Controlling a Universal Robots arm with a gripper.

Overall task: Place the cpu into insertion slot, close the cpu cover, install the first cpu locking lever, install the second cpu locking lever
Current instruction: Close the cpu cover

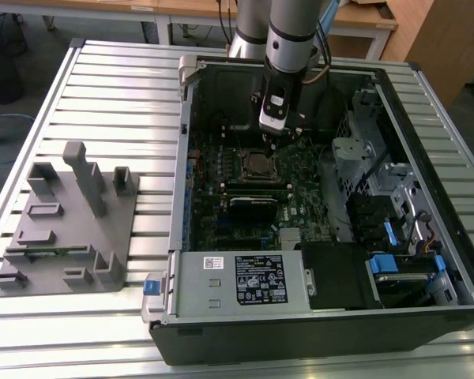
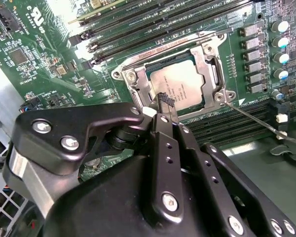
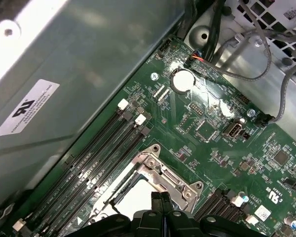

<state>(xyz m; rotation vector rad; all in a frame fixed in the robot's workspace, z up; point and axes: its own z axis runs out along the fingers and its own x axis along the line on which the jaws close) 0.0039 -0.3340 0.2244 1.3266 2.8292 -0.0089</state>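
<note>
Black and slim, your tool [image 2: 164, 100] has its fingertips pressed together at the edge of the cover [image 2: 205, 66]; you cannot tell whether they touch it. The silver cover lies flat over the cpu [image 2: 175, 88], which sits in the slot [image 2: 170, 61] on the green board [image 2: 49, 74]. From the socket's corner one thin lever [image 2: 249, 117] slants out over the memory slots [image 2: 217, 126]. Your arm [image 1: 288, 31] reaches into the open case [image 1: 300, 332] on the slatted tabletop [image 1: 103, 87]; a grey fixture [image 1: 71, 229] lies toward the exterior view's left.
</note>
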